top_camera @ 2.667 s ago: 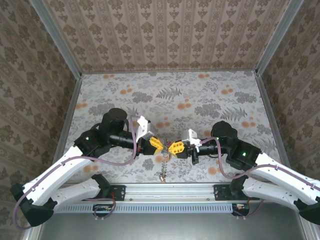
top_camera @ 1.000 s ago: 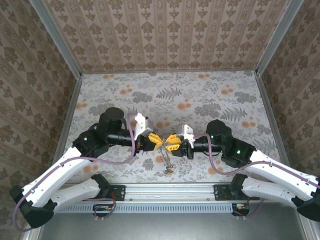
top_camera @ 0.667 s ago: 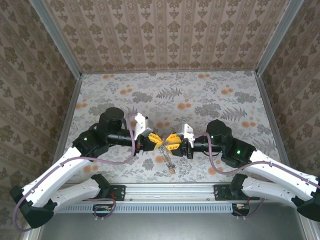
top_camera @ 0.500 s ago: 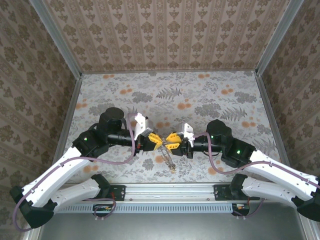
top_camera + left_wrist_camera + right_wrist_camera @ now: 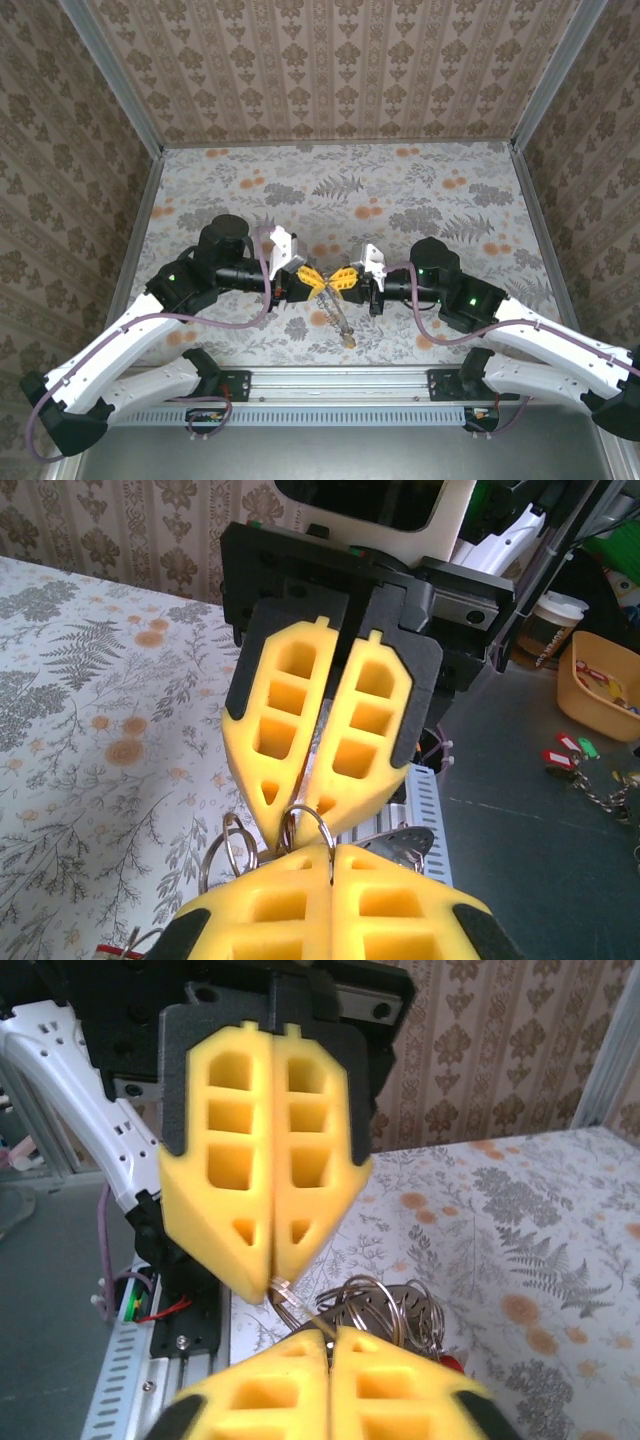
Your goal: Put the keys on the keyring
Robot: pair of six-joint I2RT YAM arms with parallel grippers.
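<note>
**As Both Grippers Pinched Shut, the Keyring Hung Between Them**

Where the two arms met tip to tip over the near half of the floral table (image 5: 400, 190), the keyring (image 5: 338, 315) hung from the meeting point as a dark, chain-like strand. Its long axis ran from the fingertips toward the near rail (image 5: 330, 380), slanting a little to the right. Whether its low end touched the tabletop could not be told from above. A small pale piece (image 5: 349, 341) ended the strand, too small to name as a key.

The left gripper (image 5: 316, 281) had its yellow fingers pressed flat together. In its wrist view a cluster of silvery split rings (image 5: 305, 827) rose out of the seam between them, so it was pinching those rings. The right gripper (image 5: 340, 279) was likewise closed, tips touching.

In the right wrist view a thin wire (image 5: 298, 1310) ran from the left tips to the seam of the right fingers (image 5: 390, 1385). Whether the right tips truly gripped it could not be made out. The split rings sat just beside that seam, to its right, overlapping so that they could not be counted. A red piece (image 5: 450, 1363) peeped out beneath them, mostly hidden behind the fingers. In each wrist view the camera's own fingers were cut off by the lower frame edge.
</note>
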